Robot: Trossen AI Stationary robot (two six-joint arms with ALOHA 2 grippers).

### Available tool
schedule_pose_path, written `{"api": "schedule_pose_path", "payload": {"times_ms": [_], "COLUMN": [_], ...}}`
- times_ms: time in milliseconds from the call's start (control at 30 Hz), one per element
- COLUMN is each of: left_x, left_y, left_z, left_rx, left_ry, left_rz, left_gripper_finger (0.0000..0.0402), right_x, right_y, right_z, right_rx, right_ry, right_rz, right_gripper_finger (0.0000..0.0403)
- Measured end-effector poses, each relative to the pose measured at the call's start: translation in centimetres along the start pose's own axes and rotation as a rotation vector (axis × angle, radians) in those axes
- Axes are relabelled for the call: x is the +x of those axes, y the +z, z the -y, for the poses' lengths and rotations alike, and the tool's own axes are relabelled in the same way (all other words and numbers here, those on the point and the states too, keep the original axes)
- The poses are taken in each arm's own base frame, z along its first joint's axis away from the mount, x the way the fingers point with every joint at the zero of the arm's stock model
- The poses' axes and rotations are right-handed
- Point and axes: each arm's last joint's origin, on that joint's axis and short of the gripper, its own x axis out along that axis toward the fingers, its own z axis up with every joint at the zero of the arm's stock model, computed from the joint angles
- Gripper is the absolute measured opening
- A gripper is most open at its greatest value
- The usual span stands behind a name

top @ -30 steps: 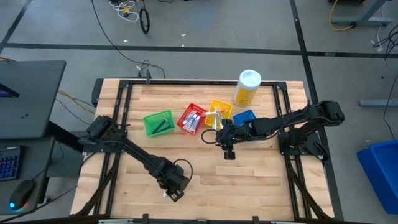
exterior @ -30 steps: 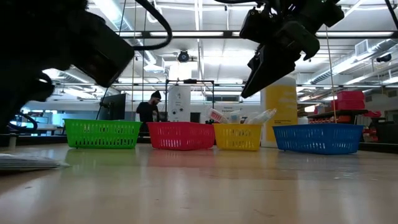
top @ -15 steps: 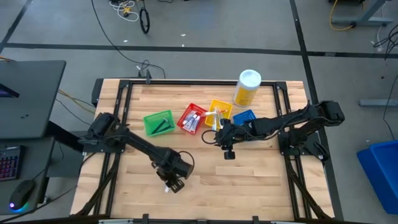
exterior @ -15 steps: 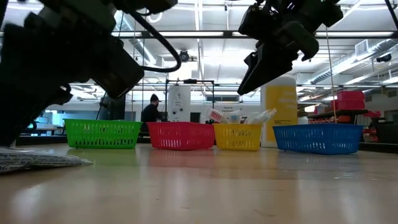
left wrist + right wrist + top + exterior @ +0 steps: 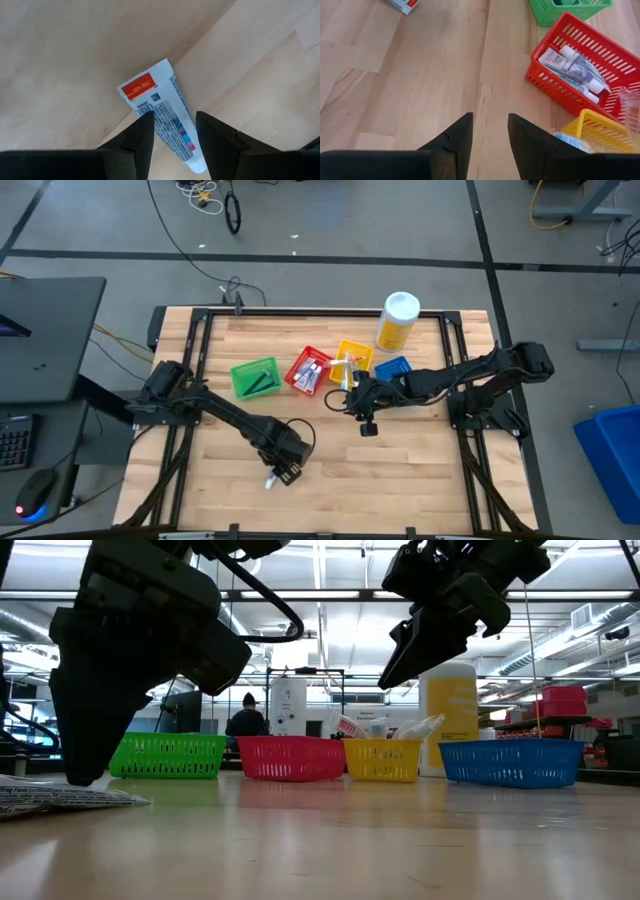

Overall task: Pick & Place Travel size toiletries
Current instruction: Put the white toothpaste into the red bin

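Observation:
A white toothpaste tube [image 5: 160, 112] with a red end lies flat on the wooden table [image 5: 400, 460], near its front left. My left gripper [image 5: 174, 135] points down over the tube [image 5: 270, 480]. It is open, with one finger on each side of the tube's middle and low over the table [image 5: 85, 775]. I see no touch. My right gripper [image 5: 367, 427] hangs open and holds nothing above the table's middle [image 5: 490, 135], just in front of the bins. More toiletries lie in the red bin [image 5: 572, 70] and the yellow bin [image 5: 352, 360].
Four small bins stand in a row at the table's middle back: green [image 5: 255, 377], red [image 5: 310, 370], yellow and blue [image 5: 392, 368]. A tall yellow bottle [image 5: 397, 320] stands behind them. A person [image 5: 243, 720] shows far off in the room. Bare wood lies at the front right.
My left gripper has moved slightly toward its far edge. It now stands over the toothpaste tube, with the gap between its fingers unchanged. My right gripper has stayed in place, rolling slightly.

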Motion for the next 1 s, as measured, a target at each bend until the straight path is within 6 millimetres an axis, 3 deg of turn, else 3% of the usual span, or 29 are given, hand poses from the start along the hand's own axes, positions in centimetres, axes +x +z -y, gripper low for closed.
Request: {"api": "schedule_pose_path", "payload": {"times_ms": [533, 800, 1000], "left_x": [-0.04, -0.06, 0.07], "left_y": [0.12, -0.19, -0.04], "left_z": [-0.12, -0.73, 0.06], "left_rx": [0.11, 0.038, -0.034], "left_ry": [0.006, 0.065, -0.001], "left_rz": [-0.001, -0.038, 0.001], "left_gripper_finger": [0.0158, 0.021, 0.0238], "right_x": [0.0, 0.0, 0.0], "right_y": [0.0, 0.0, 0.0], "right_z": [0.0, 0.0, 0.0], "right_rx": [-0.007, -0.007, -0.007], "right_ry": [0.0, 0.0, 0.0], "right_rz": [0.0, 0.0, 0.0], "right_gripper_finger": [0.0133, 0.0132, 0.0131]}}
